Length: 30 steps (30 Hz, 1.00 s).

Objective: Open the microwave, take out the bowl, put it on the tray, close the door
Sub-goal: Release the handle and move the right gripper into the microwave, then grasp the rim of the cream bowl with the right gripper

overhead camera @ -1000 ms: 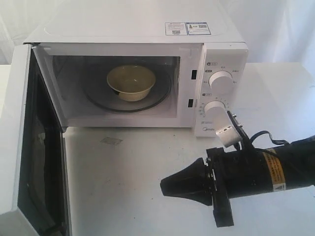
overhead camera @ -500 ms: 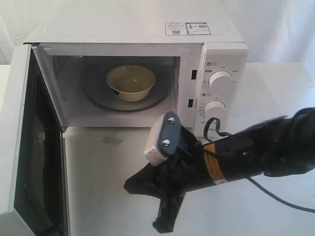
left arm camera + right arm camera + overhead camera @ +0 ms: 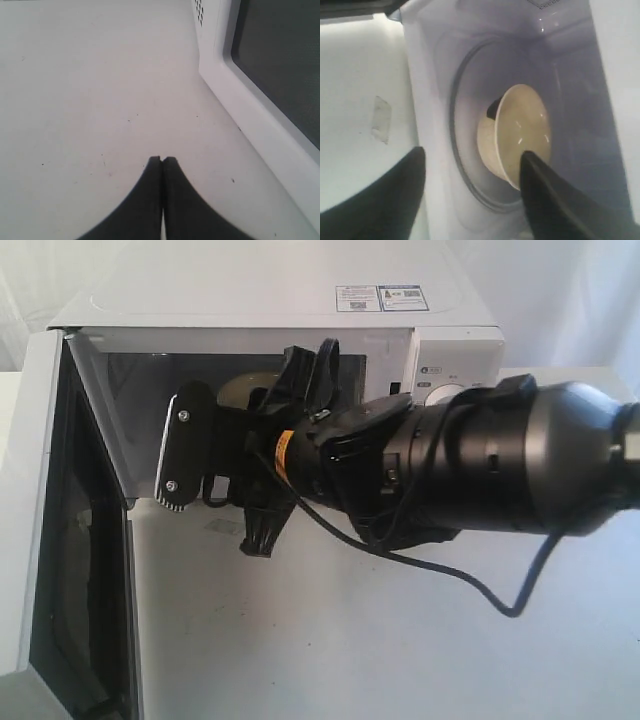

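Observation:
The white microwave (image 3: 250, 295) stands with its door (image 3: 40, 540) swung wide open to the left. My right arm (image 3: 480, 460) reaches across the cavity mouth and hides most of the cream bowl (image 3: 243, 390). In the right wrist view the bowl (image 3: 520, 132) sits on the glass turntable (image 3: 465, 165) inside the cavity. My right gripper (image 3: 472, 156) is open just outside the opening, its fingers on either side of the bowl in the picture and not touching it. My left gripper (image 3: 162, 160) is shut on nothing, well above the table beside the door's outer face (image 3: 272, 70).
A small patch of clear tape (image 3: 381, 120) lies on the white table in front of the cavity. A cable (image 3: 470, 585) hangs in a loop below the right arm. One knob (image 3: 445, 395) shows above the arm. No tray is in view.
My right arm swung from the front right of the table up and left to the cavity mouth. It now covers the bowl and the lower knob. The gripper's jaws spread apart.

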Tool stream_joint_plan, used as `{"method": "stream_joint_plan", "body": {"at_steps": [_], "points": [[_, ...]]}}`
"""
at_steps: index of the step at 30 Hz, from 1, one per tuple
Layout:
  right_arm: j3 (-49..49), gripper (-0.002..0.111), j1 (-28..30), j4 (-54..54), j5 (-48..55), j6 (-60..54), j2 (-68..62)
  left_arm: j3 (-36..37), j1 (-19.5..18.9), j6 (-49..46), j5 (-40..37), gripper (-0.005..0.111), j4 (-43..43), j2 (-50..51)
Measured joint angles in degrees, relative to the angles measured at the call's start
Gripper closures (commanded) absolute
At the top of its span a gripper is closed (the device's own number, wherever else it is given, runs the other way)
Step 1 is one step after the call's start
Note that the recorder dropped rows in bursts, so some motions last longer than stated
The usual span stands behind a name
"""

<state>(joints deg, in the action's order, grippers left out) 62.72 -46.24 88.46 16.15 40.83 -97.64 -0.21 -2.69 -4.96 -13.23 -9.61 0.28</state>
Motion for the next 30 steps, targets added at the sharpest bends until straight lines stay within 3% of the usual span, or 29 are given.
{"method": "stream_joint_plan", "body": {"at_steps": [7, 17, 30], "points": [[6.53, 0.045, 0.00, 7.61, 8.35, -0.09, -9.10, 0.00, 0.00, 0.00, 0.00, 0.107, 0.00, 0.00], [14.96, 0.045, 0.00, 8.70, 13.79, 0.75, -18.48, 0.00, 0.00, 0.00, 0.00, 0.107, 0.00, 0.00], [19.66, 0.045, 2.19, 8.81, 14.90, 1.61, -23.05, 0.00, 0.00, 0.00, 0.00, 0.107, 0.00, 0.00]]}}
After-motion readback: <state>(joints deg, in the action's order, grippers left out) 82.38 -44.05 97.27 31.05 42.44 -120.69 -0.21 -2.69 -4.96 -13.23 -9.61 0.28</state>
